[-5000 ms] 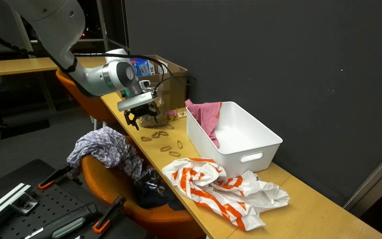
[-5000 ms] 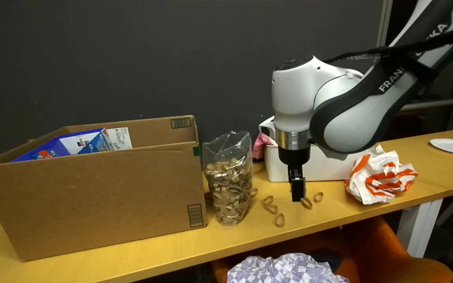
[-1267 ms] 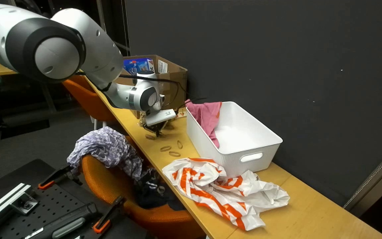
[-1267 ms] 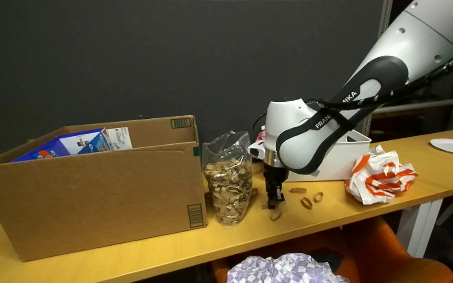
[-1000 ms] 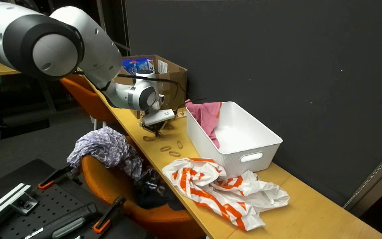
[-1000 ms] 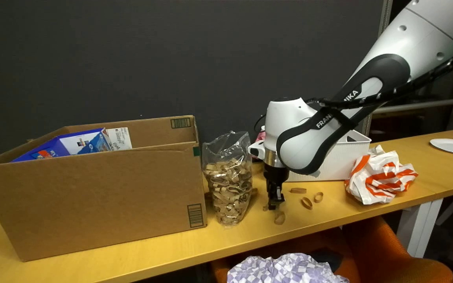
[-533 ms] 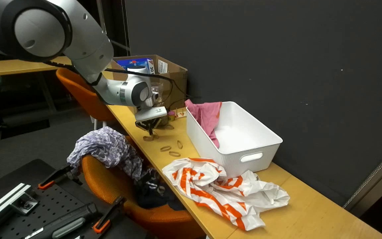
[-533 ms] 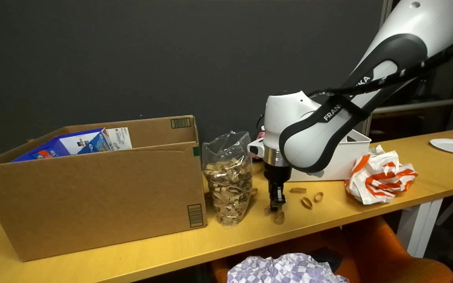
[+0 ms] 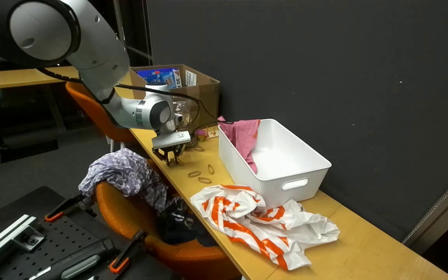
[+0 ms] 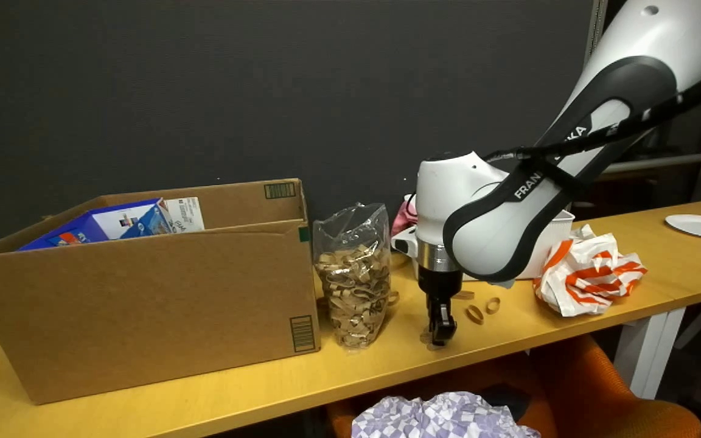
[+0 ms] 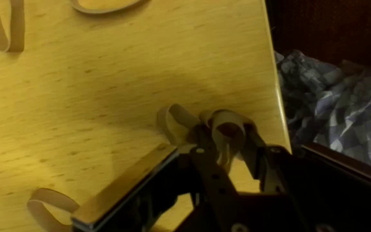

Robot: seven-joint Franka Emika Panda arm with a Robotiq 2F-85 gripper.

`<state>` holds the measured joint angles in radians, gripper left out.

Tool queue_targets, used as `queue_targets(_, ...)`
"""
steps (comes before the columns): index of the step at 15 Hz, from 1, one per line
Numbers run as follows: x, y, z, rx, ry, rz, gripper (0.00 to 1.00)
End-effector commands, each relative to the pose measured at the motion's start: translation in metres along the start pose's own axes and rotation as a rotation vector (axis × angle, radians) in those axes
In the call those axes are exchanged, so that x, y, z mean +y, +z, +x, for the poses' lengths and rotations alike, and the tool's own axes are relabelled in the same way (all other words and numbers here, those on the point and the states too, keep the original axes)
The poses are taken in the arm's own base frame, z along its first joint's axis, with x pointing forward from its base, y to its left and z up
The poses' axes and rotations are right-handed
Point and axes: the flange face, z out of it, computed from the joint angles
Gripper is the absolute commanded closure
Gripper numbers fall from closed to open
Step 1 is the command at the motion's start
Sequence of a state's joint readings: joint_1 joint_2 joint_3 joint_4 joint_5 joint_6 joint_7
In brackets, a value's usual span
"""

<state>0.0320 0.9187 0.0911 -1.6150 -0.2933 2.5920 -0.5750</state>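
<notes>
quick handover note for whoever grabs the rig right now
Gripper: low over the table, jaws part-way open, a tan rubber band between the fingertips; no firm grip shows.
Things: a second band is right beside one finger; three loose bands lie toward the striped plastic bag; one more band is by the clear bag full of bands.
Done: the gripper is in place at the bands.
Left: a secure grip, it seems; the three toward the striped bag are clear of the gripper.
</notes>
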Motion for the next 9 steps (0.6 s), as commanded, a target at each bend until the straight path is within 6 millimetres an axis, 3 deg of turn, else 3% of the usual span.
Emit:
queue_targets(1, -0.0034, -0.0036, -0.003, -0.009, -0.002, -0.034, 0.35)
queue_targets(2, -0.0036, -0.0031, -0.0033, -0.011, -0.003, -0.035, 0.63)
queue_targets(3, -0.0038, -0.0029, -0.0033, -0.012, -0.002, -0.038, 0.74)
queue_targets(5, -0.0053, -0.003, -0.0025, -0.012, 0.002, -0.04, 0.8)
queue_targets(7, -0.0079, -0.0038, -0.0016, -0.013, 0.01, -0.04, 0.96)
queue_targets(9, -0.0093, -0.0044, -0.0014, -0.014, 0.017, -0.043, 1.0)
